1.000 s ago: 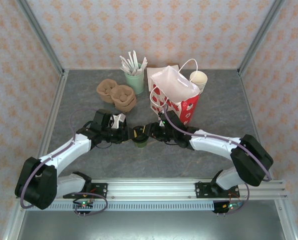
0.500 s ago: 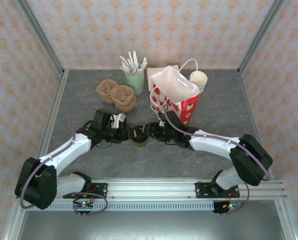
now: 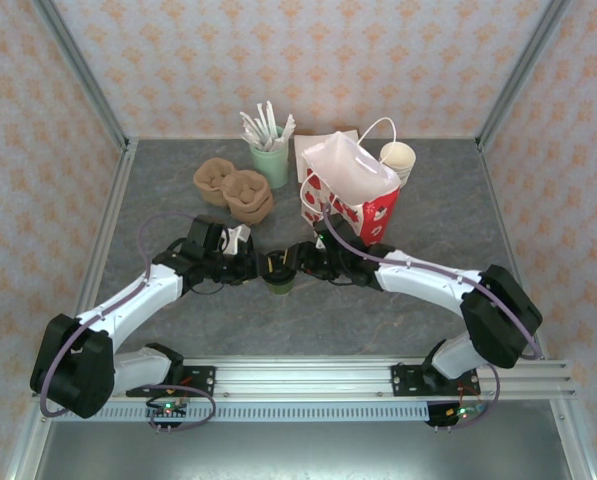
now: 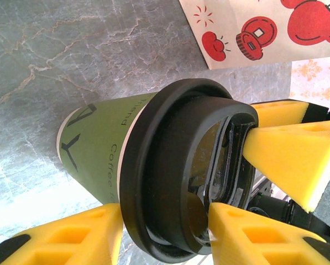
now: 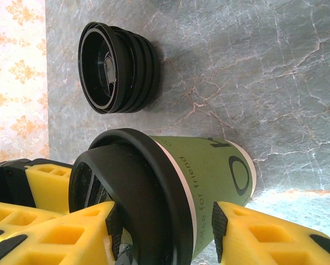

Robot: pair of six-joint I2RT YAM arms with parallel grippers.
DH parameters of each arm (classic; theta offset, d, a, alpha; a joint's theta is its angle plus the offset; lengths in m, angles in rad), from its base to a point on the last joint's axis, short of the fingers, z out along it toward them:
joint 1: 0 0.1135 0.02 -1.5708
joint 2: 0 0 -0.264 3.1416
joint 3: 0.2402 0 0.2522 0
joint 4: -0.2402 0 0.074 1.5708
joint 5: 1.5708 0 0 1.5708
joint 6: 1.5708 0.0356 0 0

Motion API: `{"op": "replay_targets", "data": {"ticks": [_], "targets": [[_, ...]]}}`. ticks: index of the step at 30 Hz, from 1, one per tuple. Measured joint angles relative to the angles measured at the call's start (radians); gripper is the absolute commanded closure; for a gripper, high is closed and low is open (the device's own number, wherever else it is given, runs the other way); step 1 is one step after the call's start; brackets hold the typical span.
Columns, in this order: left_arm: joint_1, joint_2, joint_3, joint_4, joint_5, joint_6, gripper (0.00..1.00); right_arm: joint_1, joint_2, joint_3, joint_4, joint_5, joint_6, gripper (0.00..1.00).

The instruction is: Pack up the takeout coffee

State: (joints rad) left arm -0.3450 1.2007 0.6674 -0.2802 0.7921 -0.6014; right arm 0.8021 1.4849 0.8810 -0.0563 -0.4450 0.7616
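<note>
The takeout coffee (image 3: 280,273) stands upright at the middle of the top view on the grey table (image 3: 308,325), the red-and-white bag (image 3: 353,190) just up and right of it. Expect it light and easily crushed: thin paper wall, slick black lid (image 4: 176,165) that could pop off, so grip the wall just under the rim. You can read "Coffee" and "for friend" on the green. Your left gripper (image 4: 165,221) and right gripper (image 5: 165,221) flank it, fingers part open astride the lid's edge; whether they pinch it I cannot tell

Grey table (image 3: 178,330): takeout coffee (image 3: 281,276), bag (image 3: 356,195), pulp trays (image 3: 236,188), lids (image 5: 118,67).
</note>
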Motion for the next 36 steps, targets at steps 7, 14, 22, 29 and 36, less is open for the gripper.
{"op": "replay_targets", "data": {"ticks": [7, 14, 22, 29, 36], "targets": [[0.0, 0.0, 0.021, -0.034, -0.008, 0.001, 0.49, 0.0, 0.027, 0.039, -0.025, -0.009, 0.0, 0.51], [0.0, 0.002, 0.049, -0.071, -0.017, 0.003, 0.46, 0.0, 0.03, 0.056, -0.06, -0.011, -0.004, 0.48], [0.0, 0.006, 0.073, -0.093, -0.029, 0.01, 0.42, 0.0, 0.03, 0.071, -0.102, -0.011, -0.015, 0.45], [-0.002, 0.005, 0.114, -0.128, -0.05, 0.029, 0.4, 0.0, 0.03, 0.105, -0.175, -0.008, -0.041, 0.42], [-0.002, 0.005, 0.129, -0.136, -0.068, 0.035, 0.4, 0.0, 0.03, 0.134, -0.217, -0.008, -0.057, 0.42]]}}
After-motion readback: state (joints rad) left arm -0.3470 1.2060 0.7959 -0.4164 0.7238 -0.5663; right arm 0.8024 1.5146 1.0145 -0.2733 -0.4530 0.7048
